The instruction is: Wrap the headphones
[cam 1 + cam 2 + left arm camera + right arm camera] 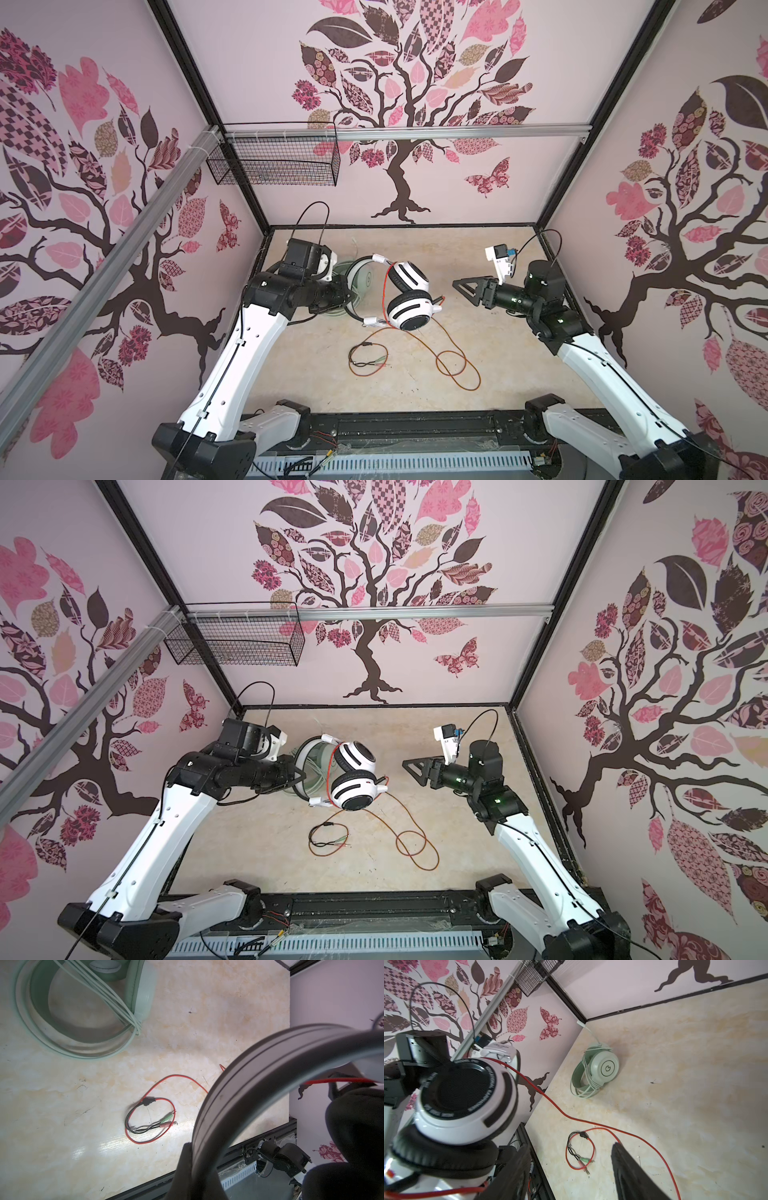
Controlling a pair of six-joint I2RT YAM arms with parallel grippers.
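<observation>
- My left gripper (351,297): clamped on the white-and-black headset's (409,289) black band (239,1093).
- My right gripper (458,285): jaws apart, holding nothing.
- Mint-green headset (604,1068): pale cable (585,1073) wound round it.

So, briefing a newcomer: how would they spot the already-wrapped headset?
Below the wire basket, towards the table's far left corner, lies a headset. It is all mint green, cable wound round it; its neighbour is white-and-black with a loose red cable.

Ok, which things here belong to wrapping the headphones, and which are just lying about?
Job: white-and-black headset, held by the left tool; its loose red cable; mint-green headset; open right tool.
Lying about: hanging wire basket.
</observation>
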